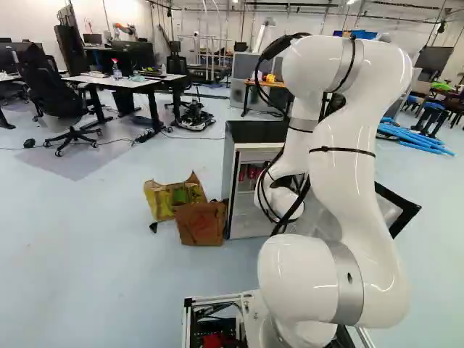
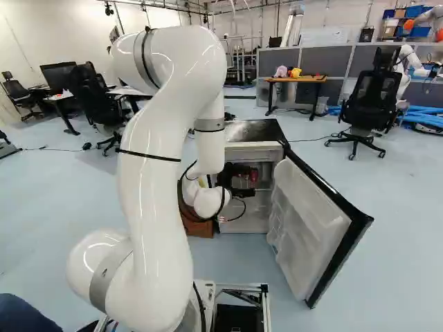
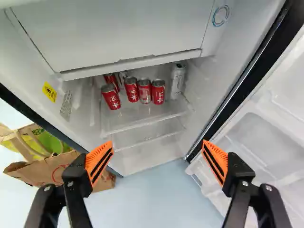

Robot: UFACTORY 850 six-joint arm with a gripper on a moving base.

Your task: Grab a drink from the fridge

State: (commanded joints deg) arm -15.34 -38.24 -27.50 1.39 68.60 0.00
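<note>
Fridge: occlusions and cropping.
Left base view: arm covers part of the interior and most of the open door. Right base view: brown paper bag largely hidden behind arm. Wrist view: door and yellow-green bag cropped by edge; object behind red cans mostly hidden, type unclear; fine print on yellow label too small.
</note>
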